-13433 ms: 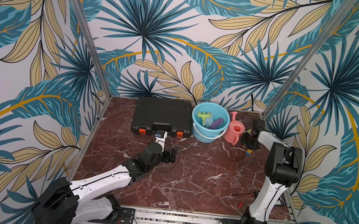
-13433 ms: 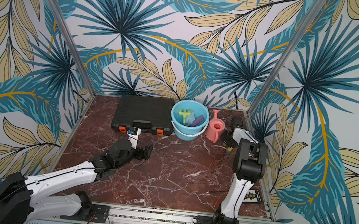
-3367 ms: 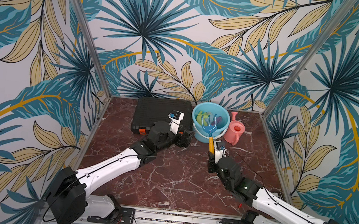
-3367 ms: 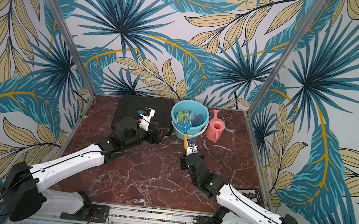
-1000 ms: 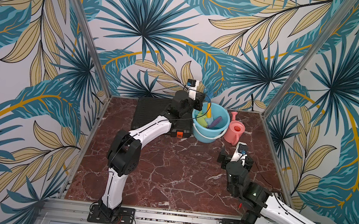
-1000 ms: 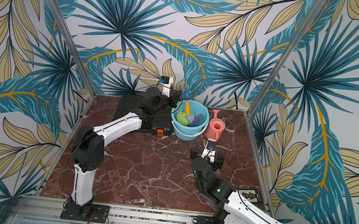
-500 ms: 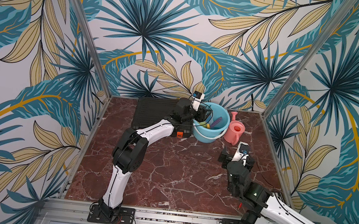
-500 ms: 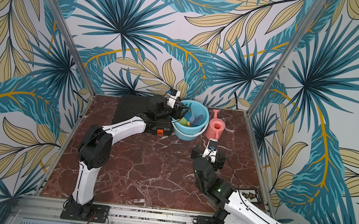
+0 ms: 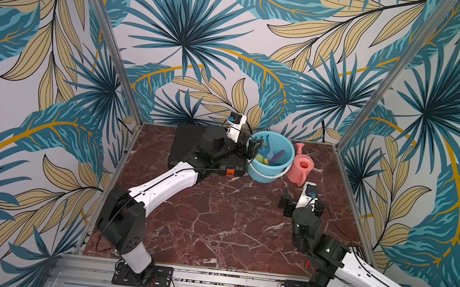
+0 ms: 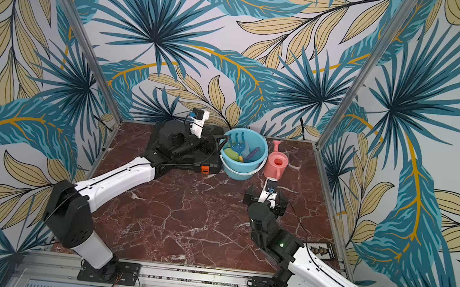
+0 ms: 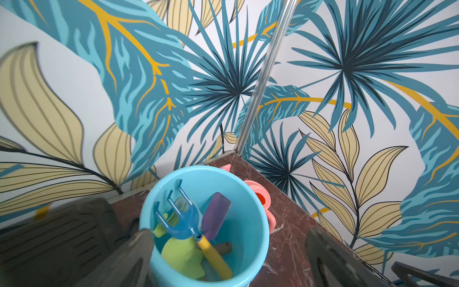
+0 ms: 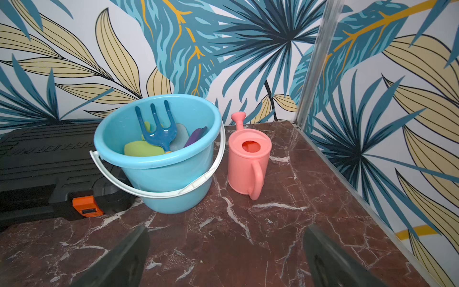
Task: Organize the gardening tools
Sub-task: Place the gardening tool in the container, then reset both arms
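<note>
Change: a second ago my left gripper (image 9: pixel 247 151) was clamped on the blue fork-rake (image 11: pixel 182 223) above the bucket (image 12: pixel 169 184); now its jaws stand wide apart at the bucket's left rim, holding nothing
Fork-rake: inside the bucket; tines up toward the far wall, yellow handle down among the other tools; nothing touches it
Bucket contents: purple shovel (image 11: pixel 217 213), green trowel (image 11: pixel 182 256) and pale blue trowel (image 12: pixel 180 138) sit alongside the rake
Right gripper (image 9: pixel 302 205): jaws spread wide, empty; hovering over the floor at near right, facing the bucket
Pink watering can (image 12: pixel 248 159): upright on the floor just right of the bucket
Black case (image 12: pixel 44 159): shut; left of the bucket, under my left arm
Meaning: I judge the drop done; I see no hand tool on the floor in either top view, so the sorting looks close to finished; only the can may still need placing
Caution: the left jaws sit close to the rim; I'd lift clear before swinging away
</note>
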You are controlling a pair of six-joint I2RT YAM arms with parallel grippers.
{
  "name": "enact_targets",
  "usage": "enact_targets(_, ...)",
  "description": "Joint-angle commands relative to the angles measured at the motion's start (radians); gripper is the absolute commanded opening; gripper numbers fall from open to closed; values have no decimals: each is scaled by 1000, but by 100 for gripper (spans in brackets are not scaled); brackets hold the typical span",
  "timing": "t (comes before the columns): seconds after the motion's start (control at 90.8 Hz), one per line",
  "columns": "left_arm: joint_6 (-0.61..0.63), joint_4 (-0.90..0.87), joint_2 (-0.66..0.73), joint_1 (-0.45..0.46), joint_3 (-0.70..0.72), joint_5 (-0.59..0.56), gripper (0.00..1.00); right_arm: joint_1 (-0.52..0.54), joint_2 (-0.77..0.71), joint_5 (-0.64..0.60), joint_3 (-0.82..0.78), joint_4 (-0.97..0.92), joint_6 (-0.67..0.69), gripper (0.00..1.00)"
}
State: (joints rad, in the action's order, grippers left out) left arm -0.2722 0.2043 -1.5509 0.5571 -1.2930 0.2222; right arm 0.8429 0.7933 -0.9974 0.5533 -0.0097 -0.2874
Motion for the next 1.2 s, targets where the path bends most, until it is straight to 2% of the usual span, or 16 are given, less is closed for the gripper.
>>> enact_targets(0.0, 63, -132, 141, -5, 119, -159, 100, -4, -7, 86, -38, 77, 67, 100)
enact_targets(0.11, 83, -203, 344, -6, 282, -309, 100, -7, 2, 164, -121, 256, 166, 100)
enact_targets(0.209, 82, -221, 505, -8, 436, -525, 100, -10, 17, 207, -164, 345, 216, 99)
enact_targets(0.353, 131, -99, 652, -25, 656, -904, 100, -24, 72, 147, -149, 331, 235, 100)
enact_targets(0.408, 126, -23, 656, -54, 716, -994, 100, -32, 98, 152, -161, 363, 266, 99)
enact_targets(0.463, 118, 17, 633, -97, 761, -1006, 100, -74, 130, 164, -182, 408, 300, 99)
enact_targets(0.529, 83, -25, 583, -147, 753, -1009, 100, -120, 170, 166, -201, 473, 310, 99)
enact_targets(0.65, 72, -80, 435, -212, 720, -1033, 100, -197, 188, 171, -186, 450, 310, 99)
enact_targets(0.826, 112, 115, 357, -288, 805, -922, 100, -335, 251, 190, -158, 476, 323, 100)
enact_targets(0.914, 120, 173, 279, -352, 817, -881, 100, -404, 350, 215, -129, 516, 328, 100)
enact_targets(1.002, 123, 257, 203, -405, 825, -836, 100, -454, 470, 240, -131, 653, 369, 100)
enact_targets(1.047, 166, 264, 197, -410, 813, -797, 100, -474, 522, 263, -130, 719, 384, 99)
enact_targets(1.091, 203, 345, 190, -413, 835, -779, 100, -497, 573, 292, -119, 745, 405, 100)
enact_targets(1.19, 198, 411, 189, -437, 863, -773, 100, -525, 691, 366, -116, 843, 468, 100)
